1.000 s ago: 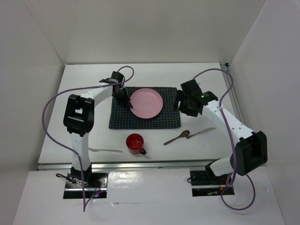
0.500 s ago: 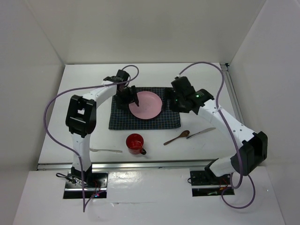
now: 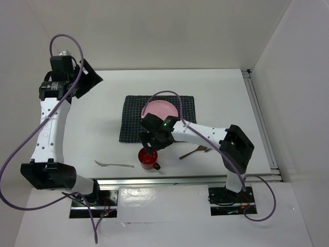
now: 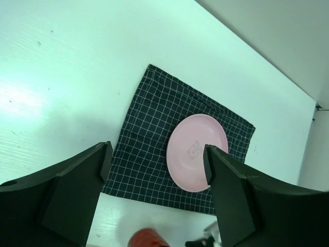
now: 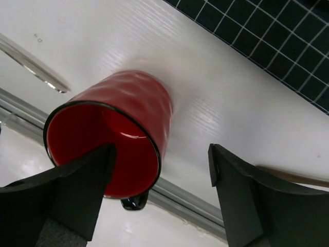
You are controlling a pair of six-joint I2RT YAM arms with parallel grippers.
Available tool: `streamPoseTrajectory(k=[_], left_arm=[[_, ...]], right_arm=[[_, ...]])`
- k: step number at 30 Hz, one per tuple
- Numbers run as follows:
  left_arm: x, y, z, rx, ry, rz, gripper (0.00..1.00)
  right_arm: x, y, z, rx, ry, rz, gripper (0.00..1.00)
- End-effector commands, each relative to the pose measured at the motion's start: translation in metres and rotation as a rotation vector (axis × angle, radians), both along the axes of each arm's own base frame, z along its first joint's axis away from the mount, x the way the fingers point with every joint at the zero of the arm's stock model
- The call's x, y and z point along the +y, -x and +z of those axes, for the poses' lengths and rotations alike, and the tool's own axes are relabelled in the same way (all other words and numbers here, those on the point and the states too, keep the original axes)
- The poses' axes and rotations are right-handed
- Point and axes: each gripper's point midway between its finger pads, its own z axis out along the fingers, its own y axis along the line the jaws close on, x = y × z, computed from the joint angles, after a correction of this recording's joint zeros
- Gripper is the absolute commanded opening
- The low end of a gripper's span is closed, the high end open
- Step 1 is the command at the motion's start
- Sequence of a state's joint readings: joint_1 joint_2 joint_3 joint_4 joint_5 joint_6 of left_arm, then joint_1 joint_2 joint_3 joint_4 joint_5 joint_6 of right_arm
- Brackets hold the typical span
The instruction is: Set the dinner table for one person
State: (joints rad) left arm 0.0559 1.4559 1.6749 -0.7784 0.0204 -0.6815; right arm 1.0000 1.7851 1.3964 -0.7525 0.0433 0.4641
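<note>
On the white dinner table (image 3: 92, 128) a pink plate (image 3: 160, 109) (image 4: 198, 152) rests on a navy checked cloth (image 3: 131, 126) (image 4: 146, 128). A red cup (image 3: 148, 157) (image 5: 121, 128) stands upright near the front edge. My right gripper (image 3: 149, 145) (image 5: 160, 152) is open and low over the cup, with one finger over its mouth and the other outside its wall. High above the table's back left corner, my left gripper (image 3: 86, 78) (image 4: 157, 154) is open and holds nothing.
A fork (image 3: 114, 164) (image 5: 31, 59) lies at the front left of the cup. A wooden spoon (image 3: 194, 151) (image 5: 300, 177) lies to the cup's right, partly under my right arm. A metal rail (image 3: 169, 180) (image 5: 205, 208) runs along the near table edge. White walls enclose the table.
My left gripper opened, left the plate and rose to the back left. The right arm swung from beside the plate across to the red cup at the front.
</note>
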Motion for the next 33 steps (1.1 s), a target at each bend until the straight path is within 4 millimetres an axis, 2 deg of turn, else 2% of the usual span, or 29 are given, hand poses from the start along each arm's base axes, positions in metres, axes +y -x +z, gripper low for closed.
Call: streamPoseTrajectory(k=[1,2,4,6,8,9,12,13,14,15,16,18,20,21,22,24,25,26,28,29,30,31,32,33], left_arm=[[-0.004,0.009,-0.025,0.079,0.02,-0.045,0.89],[-0.006,0.01,-0.025,0.078,0.028,-0.054,0.89],[-0.003,0.013,-0.038,0.111,0.032,-0.045,0.88],[-0.005,0.014,-0.046,0.124,0.041,-0.054,0.88],[-0.007,0.015,-0.044,0.114,0.041,-0.07,0.87],[-0.007,0.015,-0.044,0.114,0.041,-0.07,0.87],[-0.006,0.015,-0.044,0.114,0.034,-0.075,0.87],[-0.006,0.015,-0.044,0.114,0.033,-0.076,0.87],[-0.006,0.015,-0.045,0.113,0.026,-0.081,0.87],[-0.006,0.015,-0.045,0.113,0.026,-0.081,0.87],[-0.004,0.015,-0.045,0.114,0.021,-0.074,0.85],[-0.002,0.015,-0.045,0.115,0.005,-0.072,0.85],[0.003,0.016,-0.053,0.133,0.001,-0.055,0.85],[0.001,0.018,-0.057,0.143,0.011,-0.066,0.85],[0.001,0.018,-0.057,0.143,0.011,-0.066,0.85],[-0.005,0.021,-0.069,0.16,0.038,-0.081,0.85],[-0.005,0.022,-0.069,0.143,0.036,-0.081,0.85],[-0.009,0.022,-0.074,0.138,0.029,-0.089,0.87],[-0.007,0.02,-0.09,0.138,-0.009,-0.068,0.98],[-0.008,0.026,-0.105,0.176,-0.006,-0.068,1.0],[-0.011,0.029,-0.115,0.21,-0.004,-0.077,1.0],[-0.018,0.033,-0.121,0.227,0.01,-0.089,1.0],[-0.022,0.037,-0.132,0.25,0.01,-0.1,1.0],[-0.026,0.039,-0.131,0.239,0.015,-0.106,1.0]], right_arm=[[0.016,-0.002,-0.006,-0.035,-0.009,0.041,0.82],[0.016,-0.002,-0.01,-0.026,-0.005,0.03,0.78],[0.018,-0.003,-0.013,-0.022,-0.006,0.022,0.63],[0.022,-0.005,-0.014,-0.026,-0.012,0.022,0.52],[0.025,-0.006,-0.01,-0.028,-0.024,0.013,0.45],[0.024,-0.006,-0.014,-0.023,-0.015,0.013,0.36],[0.025,-0.008,-0.009,-0.028,-0.015,-0.002,0.18],[0.025,-0.012,-0.004,-0.044,-0.012,-0.009,0.04],[0.025,-0.014,0.002,-0.054,-0.018,-0.037,0.0],[0.025,-0.018,0.016,-0.073,-0.021,-0.045,0.0],[0.026,-0.018,0.021,-0.074,-0.023,-0.045,0.0],[0.011,-0.032,0.04,-0.129,0.013,-0.084,0.0],[-0.005,-0.063,0.068,-0.191,0.006,-0.159,0.0],[-0.016,-0.072,0.077,-0.203,0.011,-0.192,0.0],[-0.033,-0.096,0.088,-0.219,0.002,-0.255,0.0],[-0.062,-0.122,0.102,-0.25,0.018,-0.338,0.0],[-0.087,-0.146,0.102,-0.248,0.03,-0.417,0.0],[-0.098,-0.163,0.116,-0.279,0.019,-0.457,0.0],[-0.117,-0.189,0.117,-0.28,0.022,-0.517,0.0],[-0.138,-0.212,0.13,-0.306,0.004,-0.586,0.0],[-0.144,-0.222,0.131,-0.302,-0.011,-0.606,0.0],[-0.153,-0.235,0.122,-0.295,0.008,-0.623,0.0],[-0.168,-0.252,0.132,-0.319,-0.008,-0.668,0.0],[-0.174,-0.261,0.13,-0.316,-0.014,-0.684,0.0]])
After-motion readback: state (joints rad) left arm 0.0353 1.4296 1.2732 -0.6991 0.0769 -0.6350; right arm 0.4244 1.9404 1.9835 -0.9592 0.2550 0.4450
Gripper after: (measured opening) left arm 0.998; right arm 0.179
